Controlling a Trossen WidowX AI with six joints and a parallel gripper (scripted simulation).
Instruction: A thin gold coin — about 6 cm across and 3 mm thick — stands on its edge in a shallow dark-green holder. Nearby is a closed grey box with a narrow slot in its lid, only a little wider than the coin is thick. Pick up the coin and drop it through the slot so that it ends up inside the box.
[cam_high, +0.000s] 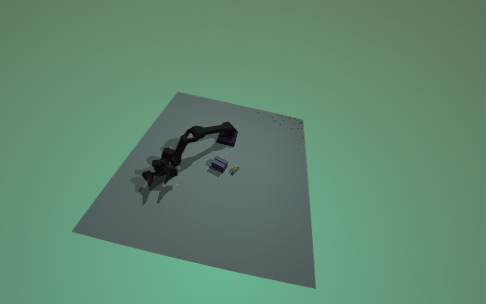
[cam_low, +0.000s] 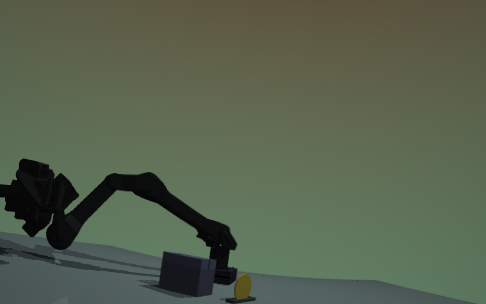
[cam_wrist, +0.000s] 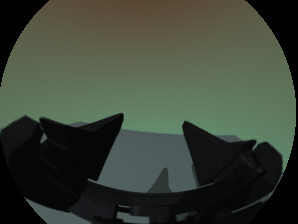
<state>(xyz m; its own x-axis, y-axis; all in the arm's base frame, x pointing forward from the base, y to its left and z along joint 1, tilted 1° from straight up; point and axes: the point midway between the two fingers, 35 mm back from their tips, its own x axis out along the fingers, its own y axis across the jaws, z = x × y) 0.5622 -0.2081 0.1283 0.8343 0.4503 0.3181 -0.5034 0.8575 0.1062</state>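
The gold coin (cam_high: 235, 170) (cam_low: 243, 286) stands on its edge in the dark-green holder (cam_low: 240, 300) on the grey table. The closed grey box (cam_high: 219, 163) (cam_low: 187, 273) sits just left of the coin. My gripper (cam_high: 227, 139) (cam_low: 225, 276) (cam_wrist: 154, 120) is open and empty, low near the table beyond the box, away from the coin. In the wrist view I see only the two spread fingers and bare table; neither coin nor box shows there.
The arm's base (cam_high: 157, 172) (cam_low: 37, 200) stands near the middle of the far part of the grey table (cam_high: 240, 225). The table's far right corner (cam_high: 300, 121) carries small dark dots.
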